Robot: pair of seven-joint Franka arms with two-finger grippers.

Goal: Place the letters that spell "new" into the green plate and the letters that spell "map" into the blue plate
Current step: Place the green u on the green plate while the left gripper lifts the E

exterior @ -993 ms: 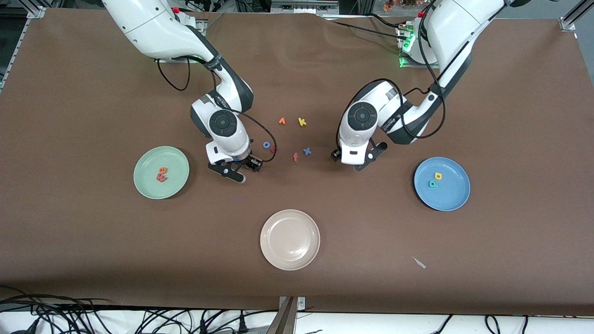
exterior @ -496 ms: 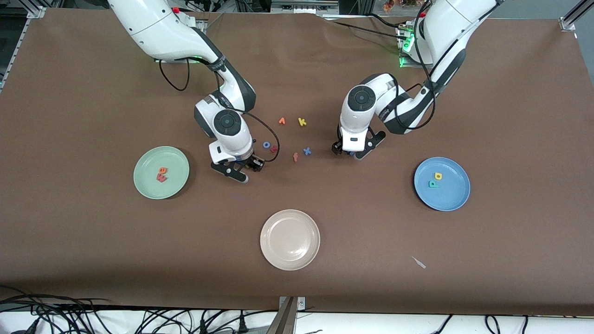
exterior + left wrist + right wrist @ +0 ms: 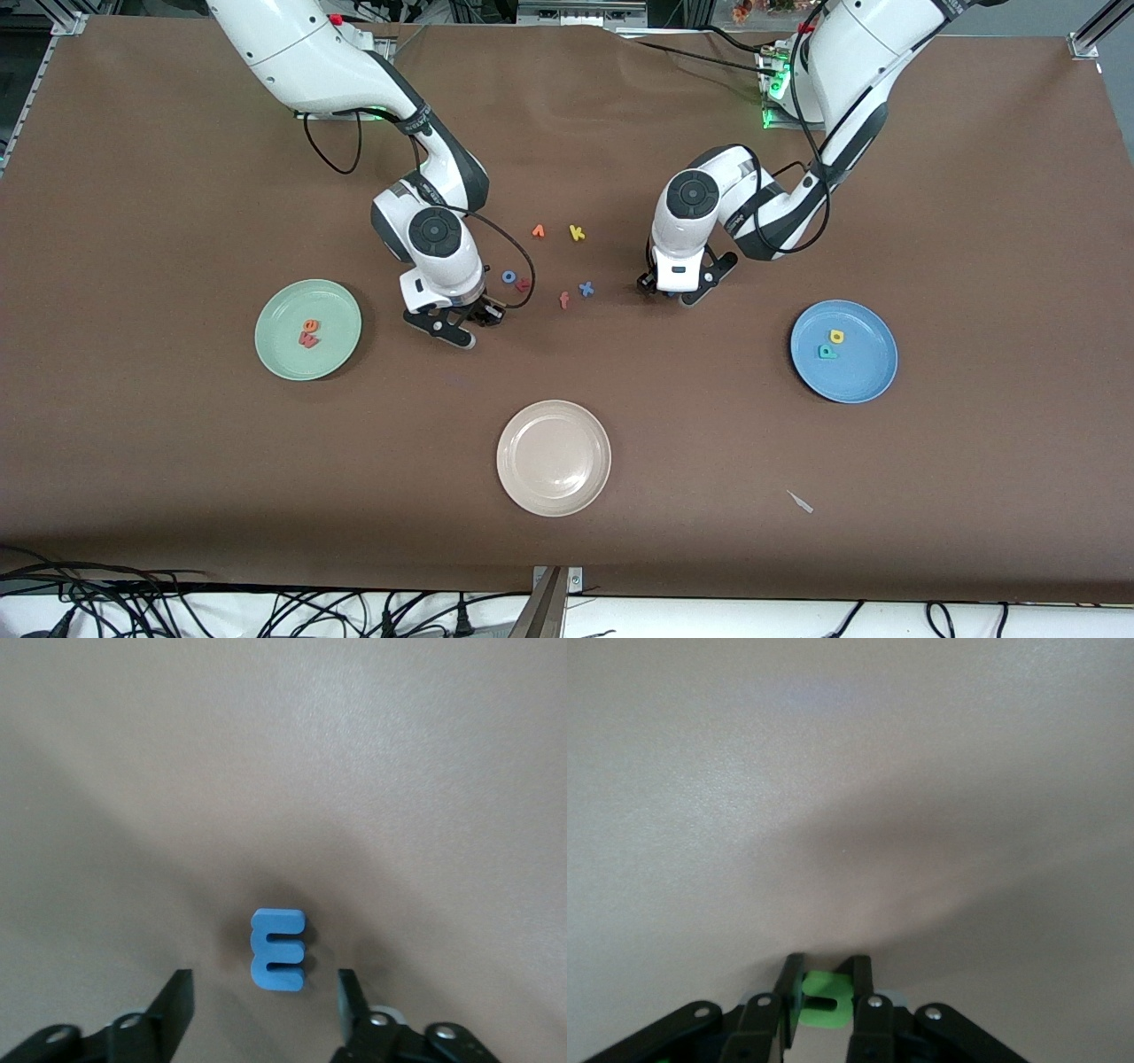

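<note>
A blue "m" point(image 3: 278, 950) lies flat on the brown table between the fingers point(image 3: 177, 997) of my left gripper point(image 3: 263, 997), which stands open and clear of it on both sides. In the front view the left gripper point(image 3: 671, 289) hides the "m". My right gripper point(image 3: 824, 992) is shut on a green "n" point(image 3: 825, 999) low at the table; the right gripper point(image 3: 456, 326) stands between the green plate point(image 3: 283, 315) and the loose letters. An orange "e" point(image 3: 310, 325) and a red "w" point(image 3: 307, 338) lie in the green plate. The blue plate point(image 3: 864, 372) holds a yellow "a" point(image 3: 836, 336) and a teal "p" point(image 3: 827, 352).
Between the two grippers lie an orange "v"-like letter point(image 3: 538, 231), a yellow "k" point(image 3: 577, 233), a blue "o" point(image 3: 509, 276), a reddish letter point(image 3: 523, 285), a salmon "f" point(image 3: 563, 300) and a blue "x" point(image 3: 586, 288). A cream plate point(image 3: 554, 457) sits nearer the camera, a pale scrap point(image 3: 800, 501) beside it.
My left gripper has moved away from the camera and come down around the blue "m". The right gripper has drawn its fingers together and hardly shifted.
</note>
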